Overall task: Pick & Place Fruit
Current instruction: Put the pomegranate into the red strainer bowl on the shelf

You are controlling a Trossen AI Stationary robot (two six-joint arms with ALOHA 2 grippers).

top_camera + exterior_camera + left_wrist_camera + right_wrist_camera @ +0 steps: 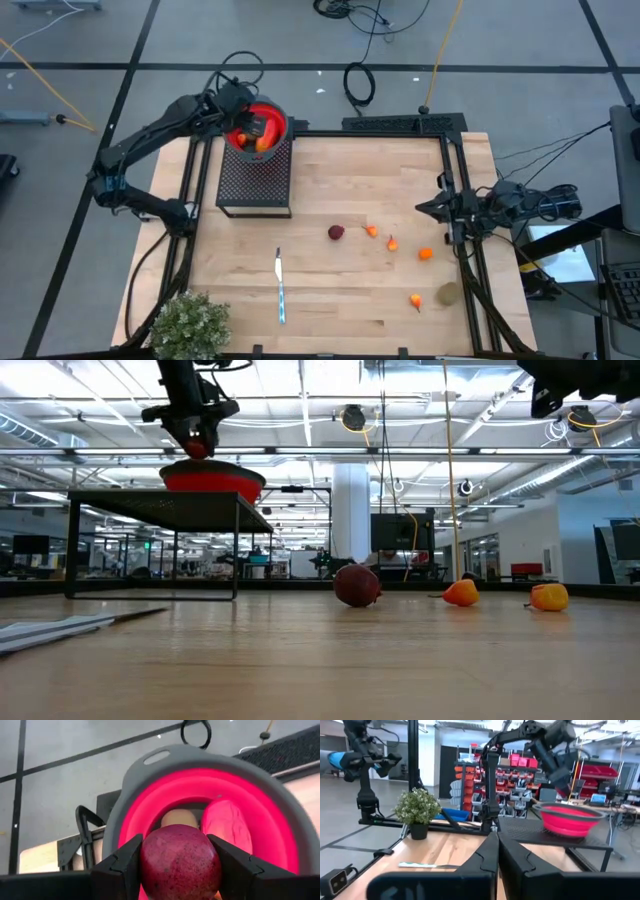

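Two arms were in frame, only the left one working. Left gripper hovered over the red bowl, which sat on the black mesh stand at the far left of the table. Its fingers were clamped on a dark red ball, one on each side, held just above the bowl's opening. Inside the bowl the left wrist view showed an elongated red-orange fruit and a tan-brown oval piece beside it.

Right gripper was parked at the right edge of the table, fingers pressed together, holding nothing.

On the tabletop:
- a second dark red ball near the middle
- orange bits to its right: one just beside the ball, another a little farther right, a third nearer the right edge, and a fourth at the near right
- a brown-green oval next to that last bit, by the right frame rail

A slim knife lay near the centre-left, lengthwise front to back. A bushy green plant stood at the near left corner.

The low view showed the table ball and two orange bits resting flat on the wood, all apart from each other.
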